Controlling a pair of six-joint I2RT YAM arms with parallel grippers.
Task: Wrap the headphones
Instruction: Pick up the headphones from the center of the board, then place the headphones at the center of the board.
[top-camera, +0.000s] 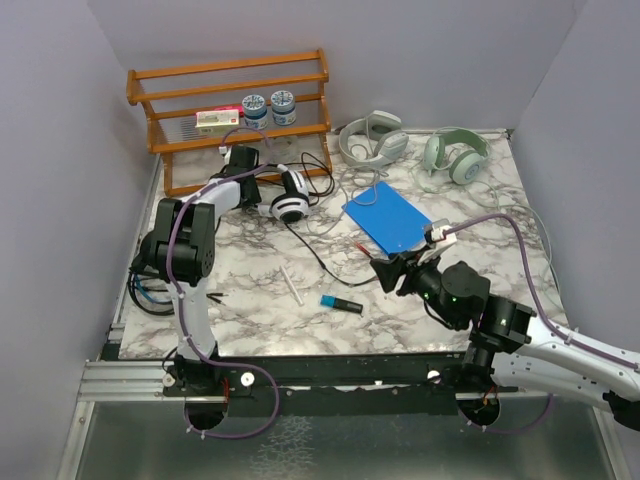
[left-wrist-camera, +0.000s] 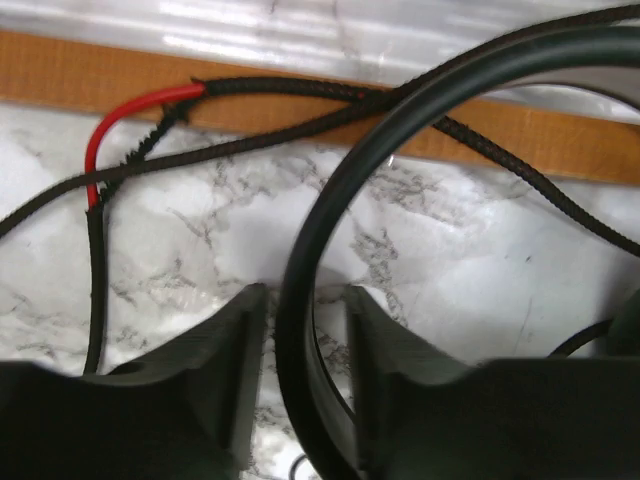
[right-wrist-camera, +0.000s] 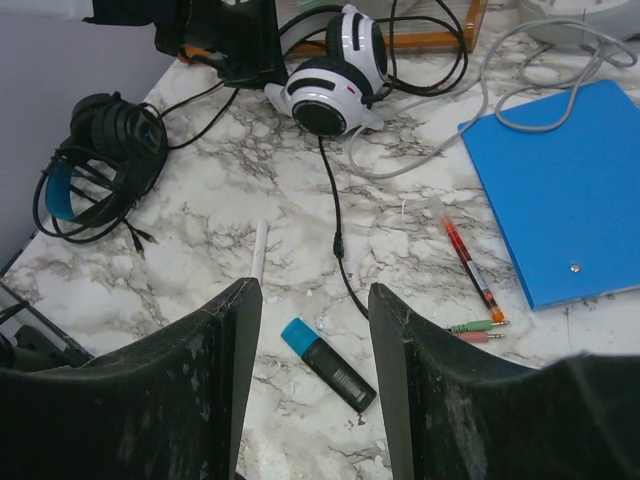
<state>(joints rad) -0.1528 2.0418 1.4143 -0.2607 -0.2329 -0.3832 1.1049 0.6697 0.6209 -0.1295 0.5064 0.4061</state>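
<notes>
As thin cables (right-wrist-camera: 335, 200) lie loose over the grey-veined marble table (top-camera: 260, 320), we see wrapping unstarted. The left end effector (left-wrist-camera: 305, 295) straddles the black band (left-wrist-camera: 420, 80) of the white-and-black over-ear headphones (top-camera: 290, 195) by the orange-brown wooden rack (top-camera: 230, 75), fingers apart, unclamped. The right end effector (right-wrist-camera: 315, 288) is apart, empty.

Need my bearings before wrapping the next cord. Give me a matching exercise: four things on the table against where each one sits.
Things:
1. white-and-black headphones
2. black headphones
3. blue folder
4. marker

Places:
A. at the left edge of the table
B. front centre, between the arms
C. just in front of the wooden rack
D. middle of the tabletop

Pairs: 1-C, 2-A, 3-D, 4-B
</notes>
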